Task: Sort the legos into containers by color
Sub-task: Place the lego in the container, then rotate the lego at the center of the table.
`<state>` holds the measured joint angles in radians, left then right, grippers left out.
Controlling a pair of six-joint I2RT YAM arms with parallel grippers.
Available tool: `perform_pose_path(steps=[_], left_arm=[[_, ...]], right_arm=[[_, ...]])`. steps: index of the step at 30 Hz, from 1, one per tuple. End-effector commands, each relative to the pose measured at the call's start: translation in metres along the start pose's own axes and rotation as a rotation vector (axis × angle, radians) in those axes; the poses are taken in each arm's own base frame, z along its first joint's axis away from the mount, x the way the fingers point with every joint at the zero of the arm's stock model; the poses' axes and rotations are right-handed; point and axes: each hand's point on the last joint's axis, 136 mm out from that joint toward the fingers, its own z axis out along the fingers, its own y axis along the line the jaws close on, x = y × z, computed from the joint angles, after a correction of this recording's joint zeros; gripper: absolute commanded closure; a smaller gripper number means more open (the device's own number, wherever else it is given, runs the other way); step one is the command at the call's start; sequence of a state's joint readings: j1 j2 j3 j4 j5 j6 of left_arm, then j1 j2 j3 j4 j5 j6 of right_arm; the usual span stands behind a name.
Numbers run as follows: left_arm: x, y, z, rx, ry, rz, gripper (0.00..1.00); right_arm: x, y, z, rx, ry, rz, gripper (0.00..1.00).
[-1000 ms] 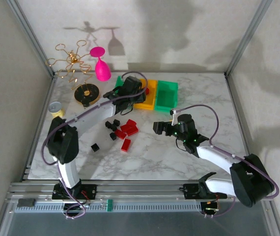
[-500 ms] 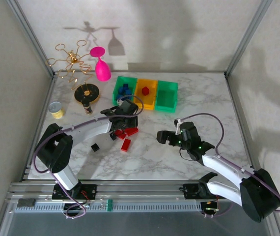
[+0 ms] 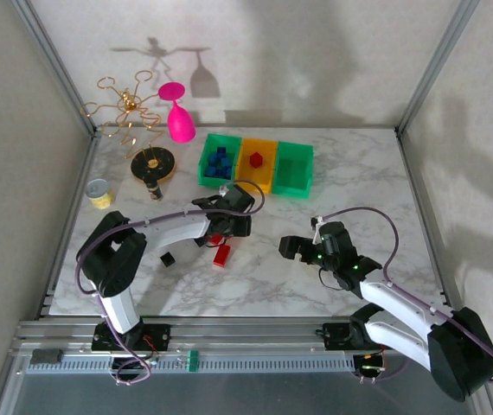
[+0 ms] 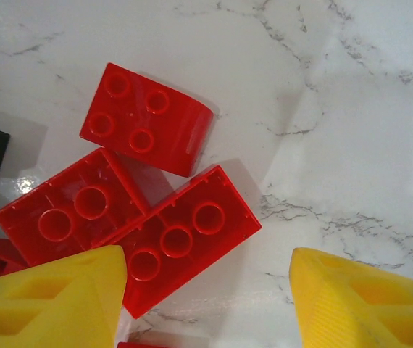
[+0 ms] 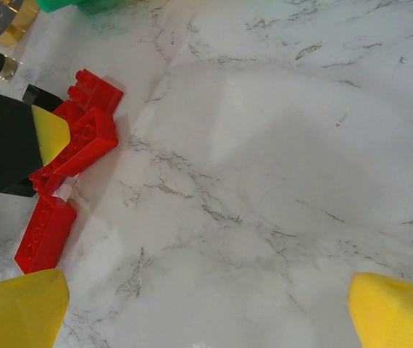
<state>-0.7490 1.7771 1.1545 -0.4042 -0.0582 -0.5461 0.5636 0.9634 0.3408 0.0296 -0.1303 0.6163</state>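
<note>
Three containers stand in a row at the back: a left green bin (image 3: 205, 166) holding blue legos (image 3: 220, 161), a yellow-orange bin (image 3: 258, 175) holding one red lego (image 3: 256, 159), and a right green bin (image 3: 293, 169). My left gripper (image 3: 231, 226) hangs open just above a cluster of red legos (image 4: 148, 119). A long red brick (image 4: 185, 233) lies on the marble, partly between the yellow fingers (image 4: 54, 304), unclamped. Another red lego (image 3: 222, 254) and a black lego (image 3: 168, 258) lie nearer me. My right gripper (image 3: 292, 246) is open over bare marble (image 5: 206, 312).
At the back left stand a pink wine glass (image 3: 177, 117), a gold wire rack (image 3: 129, 108), a black round stand (image 3: 153, 164) and a small yellow tin can (image 3: 99, 192). Bare marble stretches right of the red legos (image 5: 83, 138).
My left gripper has left the yellow-orange bin, come back toward me and lowered over the red cluster, jaws apart. A red lego now shows in that bin. My right arm drew back slightly.
</note>
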Motion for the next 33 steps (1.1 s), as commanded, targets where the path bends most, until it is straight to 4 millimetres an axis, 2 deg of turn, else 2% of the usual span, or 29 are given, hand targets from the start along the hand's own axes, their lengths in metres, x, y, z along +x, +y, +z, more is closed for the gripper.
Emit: perform_pose_path(steps=[1, 4, 12, 16, 18, 21, 24, 27, 29, 31, 33], left_arm=[[0.011, -0.006, 0.004, 0.003, 0.033, 0.011, 0.39], [0.017, -0.017, 0.009, 0.038, 0.048, 0.009, 0.39], [0.02, -0.028, 0.021, 0.046, 0.068, -0.005, 0.39], [0.017, -0.044, 0.021, 0.085, 0.059, -0.008, 0.39], [0.015, -0.059, 0.021, 0.136, 0.064, -0.015, 0.39], [0.007, -0.079, 0.015, 0.168, 0.05, -0.024, 0.4], [-0.009, -0.091, -0.004, 0.208, 0.0, -0.049, 0.4], [-0.025, -0.092, -0.028, 0.238, -0.067, -0.072, 0.4], [-0.032, -0.082, -0.035, 0.193, -0.106, -0.052, 0.4], [-0.032, -0.063, -0.03, 0.091, -0.111, -0.007, 0.4], [-0.023, -0.046, -0.022, -0.001, -0.08, 0.062, 0.39]], right_arm=[[0.004, -0.004, -0.001, 0.019, -0.002, 0.003, 0.01], [0.002, -0.004, -0.002, 0.018, -0.011, -0.001, 0.01], [-0.005, -0.006, -0.008, 0.041, -0.044, -0.008, 0.01], [-0.011, -0.006, -0.013, 0.047, -0.074, -0.013, 0.01], [-0.013, -0.004, -0.015, 0.041, -0.086, -0.015, 0.01], [-0.015, -0.004, -0.017, 0.046, -0.087, -0.019, 0.01], [-0.011, -0.006, -0.018, 0.054, -0.077, -0.019, 0.01], [-0.005, -0.011, -0.019, 0.063, -0.068, -0.022, 0.01], [-0.002, -0.014, -0.019, 0.071, -0.068, -0.022, 0.01], [0.0, -0.015, -0.019, 0.068, -0.061, -0.021, 0.01], [0.002, -0.015, -0.018, 0.067, -0.051, -0.02, 0.01]])
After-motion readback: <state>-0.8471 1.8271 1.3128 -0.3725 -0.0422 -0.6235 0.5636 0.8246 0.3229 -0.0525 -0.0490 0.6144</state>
